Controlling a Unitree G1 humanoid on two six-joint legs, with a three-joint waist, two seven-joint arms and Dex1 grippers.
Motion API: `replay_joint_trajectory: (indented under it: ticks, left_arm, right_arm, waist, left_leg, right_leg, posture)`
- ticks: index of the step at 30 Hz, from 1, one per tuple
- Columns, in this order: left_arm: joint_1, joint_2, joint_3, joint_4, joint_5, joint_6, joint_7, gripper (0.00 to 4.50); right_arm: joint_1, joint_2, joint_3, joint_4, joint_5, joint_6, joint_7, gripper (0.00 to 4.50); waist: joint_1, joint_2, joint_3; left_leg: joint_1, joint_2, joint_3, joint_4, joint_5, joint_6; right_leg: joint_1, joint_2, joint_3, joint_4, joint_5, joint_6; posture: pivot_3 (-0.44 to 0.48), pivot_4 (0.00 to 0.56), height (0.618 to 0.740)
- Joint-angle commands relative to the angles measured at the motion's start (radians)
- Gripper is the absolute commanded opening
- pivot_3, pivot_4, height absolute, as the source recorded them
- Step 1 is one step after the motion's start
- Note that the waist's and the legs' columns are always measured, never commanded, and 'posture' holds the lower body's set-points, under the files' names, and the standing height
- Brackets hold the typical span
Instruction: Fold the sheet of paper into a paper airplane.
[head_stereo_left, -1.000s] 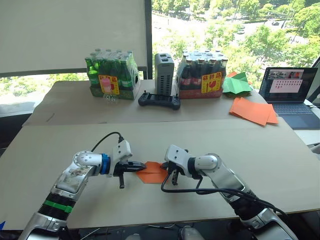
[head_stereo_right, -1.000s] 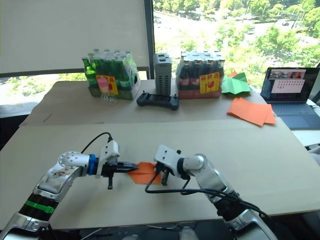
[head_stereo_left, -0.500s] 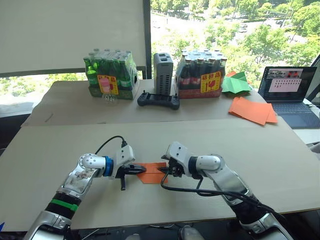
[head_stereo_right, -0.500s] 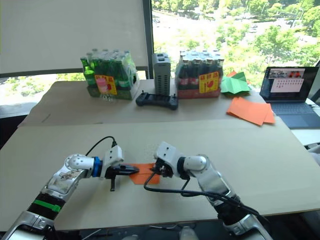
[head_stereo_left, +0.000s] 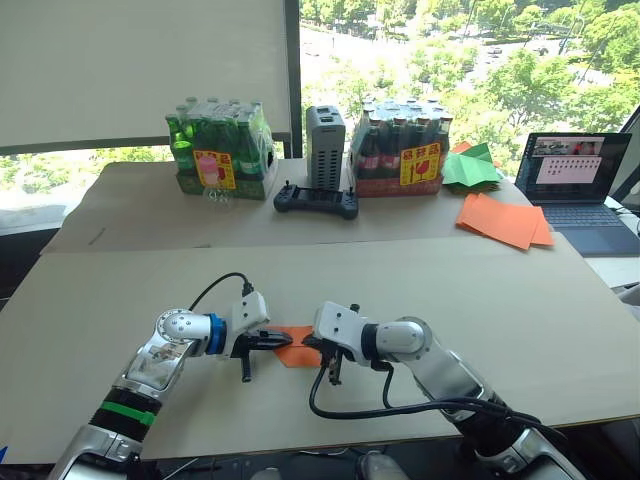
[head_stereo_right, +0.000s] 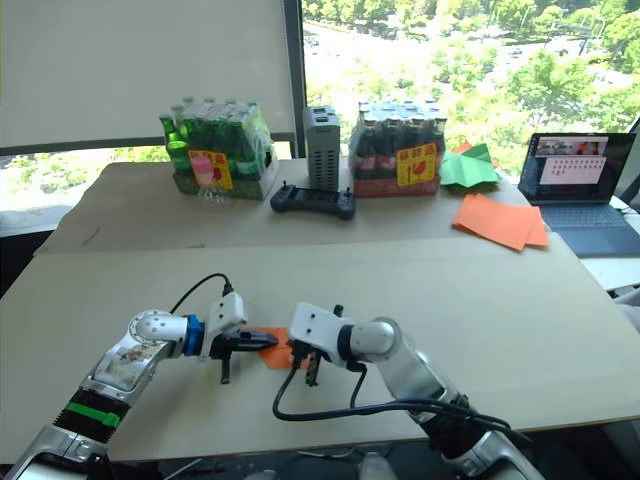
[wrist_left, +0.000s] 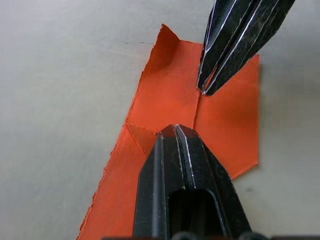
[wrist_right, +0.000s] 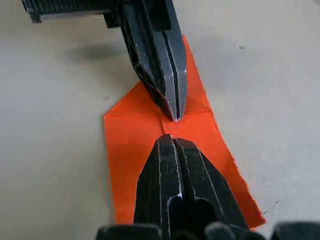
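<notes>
The sheet of paper (wrist_left: 167, 95) is bright orange and lies flat on the near table, folded into a small layered shape with creases and a point at one end. My left gripper (wrist_left: 175, 129) is shut, its tip resting on the paper where the creases meet. My right gripper (wrist_right: 172, 139) is also shut and sits on the paper from the opposite side. The two tips face each other, almost touching. In the left eye view the paper (head_stereo_left: 296, 349) shows between both grippers, partly covered by the right one.
On the far table stand a pile of orange sheets (head_stereo_left: 505, 222), a green paper shape (head_stereo_left: 472, 168), a laptop (head_stereo_left: 580, 190), two shrink-wrapped bottle packs (head_stereo_left: 220, 150) (head_stereo_left: 400, 148), a grey box (head_stereo_left: 326, 135) and a black controller (head_stereo_left: 317, 203).
My right gripper has slid left over the paper toward the left gripper, covering more of it. The left gripper has moved down a little, its tip now on the paper.
</notes>
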Motion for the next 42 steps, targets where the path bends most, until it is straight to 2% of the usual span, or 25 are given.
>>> replay_joint_trajectory:
  ticks: [1, 19, 37, 42]
  left_arm:
    - [0.018, 0.005, -0.014, -0.011, 0.016, 0.019, 0.002, 0.00]
    - [0.033, 0.013, -0.017, -0.024, 0.029, 0.021, 0.018, 0.00]
    - [0.039, 0.019, -0.024, -0.020, 0.043, 0.009, 0.014, 0.00]
    - [0.039, 0.016, -0.025, -0.020, 0.046, 0.009, 0.012, 0.00]
  right_arm:
    - [-0.029, 0.017, -0.002, 0.007, -0.013, -0.033, -0.009, 0.06]
    - [-0.017, -0.006, 0.025, 0.093, -0.084, 0.047, 0.009, 0.06]
    - [0.054, -0.100, -0.007, 0.009, -0.074, 0.115, 0.018, 0.06]
    - [0.092, -0.149, -0.026, -0.029, -0.068, 0.137, 0.024, 0.06]
  waist:
    - [0.000, 0.000, 0.000]
    - [0.000, 0.001, -0.001]
    - [0.008, 0.002, -0.003]
    - [0.016, 0.003, -0.003]
  left_leg:
    - [0.000, 0.000, 0.000, 0.000, 0.000, 0.000]
    - [0.001, 0.000, 0.000, 0.000, 0.000, 0.000]
    - [0.005, 0.000, 0.000, 0.000, 0.000, 0.000]
    - [0.013, -0.001, 0.000, -0.003, -0.001, 0.001]
  right_leg:
    - [0.000, 0.000, 0.000, 0.000, 0.000, 0.000]
    - [0.001, 0.000, 0.000, 0.000, 0.000, 0.000]
    - [0.006, -0.001, 0.000, -0.001, -0.001, 0.001]
    - [0.015, -0.001, 0.000, -0.005, -0.006, 0.010]
  posture:
    - [0.000, 0.150, 0.723]
    - [0.000, 0.150, 0.723]
    - [0.000, 0.150, 0.723]
    - [0.000, 0.150, 0.723]
